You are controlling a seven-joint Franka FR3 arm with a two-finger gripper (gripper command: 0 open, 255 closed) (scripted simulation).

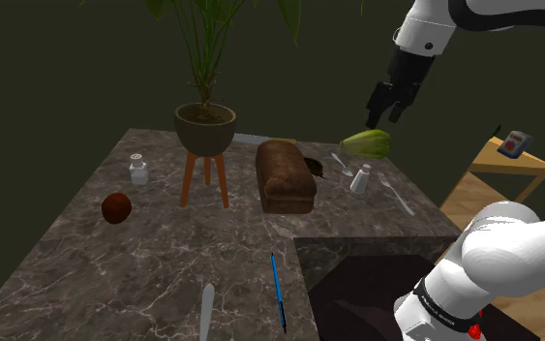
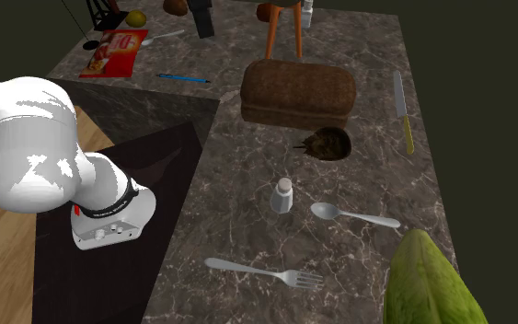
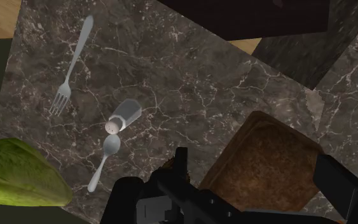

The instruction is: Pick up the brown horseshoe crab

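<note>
Gripper: I see it high over the table, fingers wide apart, empty.
Crab: on the table, just beside the loaf.
Around it: shaker, spoon and fork near; green vegetable at the edge.
Blocking: the loaf hides part of the crab in the shoulder view.

The arm is built of glossy white, rounded shells with dark joints between them. A black band rings its lowest link, carrying small white lettering (too fine to read), and a small red dot sits just below it. The jaws are all black and blocky.
</note>
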